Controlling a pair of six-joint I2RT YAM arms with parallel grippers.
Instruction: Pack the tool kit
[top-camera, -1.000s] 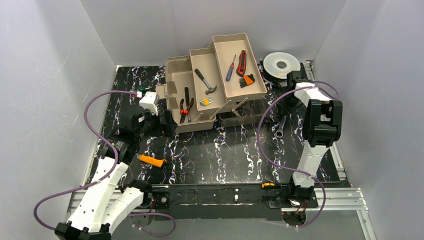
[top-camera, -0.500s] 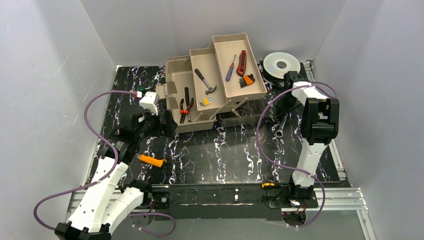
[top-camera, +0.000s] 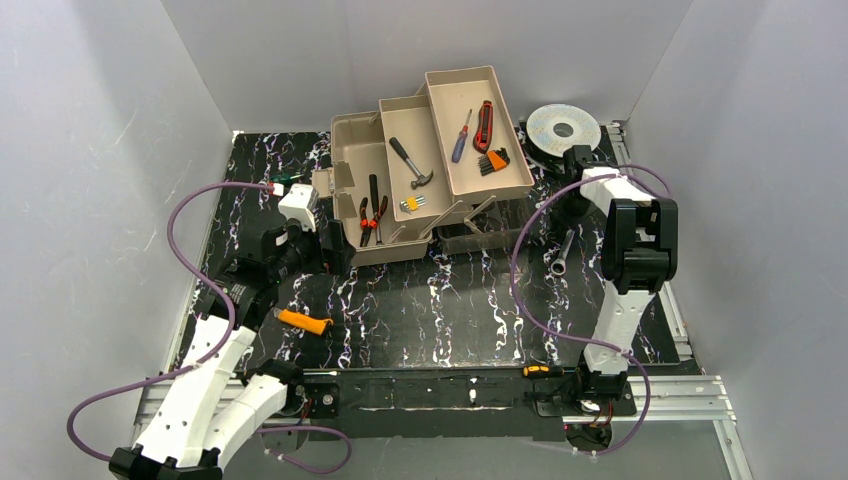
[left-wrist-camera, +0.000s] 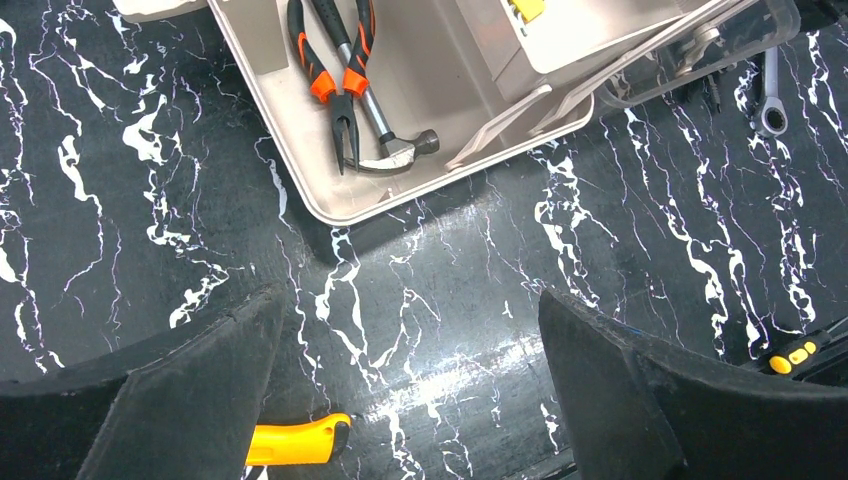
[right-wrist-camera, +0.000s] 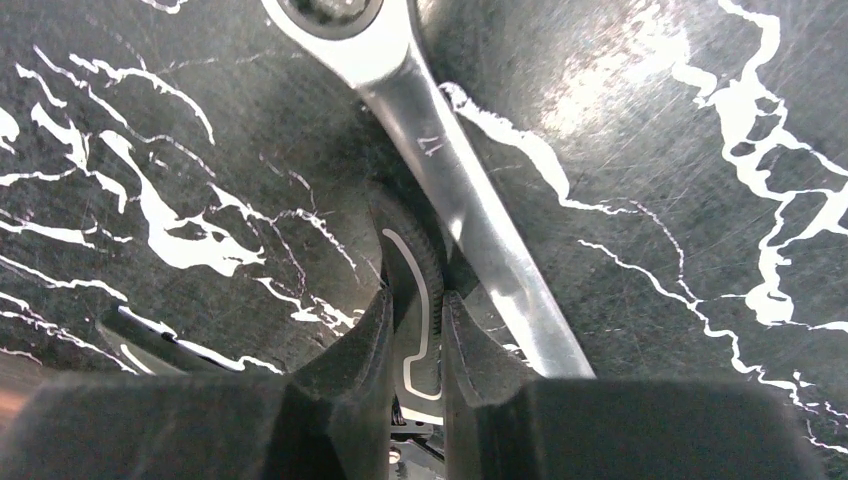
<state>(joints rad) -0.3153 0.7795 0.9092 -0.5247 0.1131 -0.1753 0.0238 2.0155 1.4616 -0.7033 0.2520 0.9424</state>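
The taupe toolbox (top-camera: 345, 135) stands open at the back, its beige trays (top-camera: 405, 125) fanned out to the right. A hammer (top-camera: 412, 163), pliers (top-camera: 372, 212), a screwdriver (top-camera: 461, 135), a red knife (top-camera: 484, 125) and hex keys (top-camera: 493, 160) lie in it. My left gripper (left-wrist-camera: 408, 300) hangs open over bare table, just in front of the box corner (left-wrist-camera: 330, 210). An orange handle (left-wrist-camera: 295, 442) lies by its left finger. My right gripper (right-wrist-camera: 412, 300) is shut on a black ribbed tool (right-wrist-camera: 415, 265). A silver wrench (right-wrist-camera: 470, 210) lies on the table beside its right finger.
A round silver wire spool (top-camera: 563, 129) sits at the back right, behind my right arm. The smoky lid (top-camera: 480, 235) lies low in front of the trays. A small yellow and black piece (top-camera: 540, 370) rests on the front rail. Grey walls close in on three sides.
My right arm has shifted slightly left and its jaws have narrowed onto the black tool. The left arm and the orange-handled tool have not moved.
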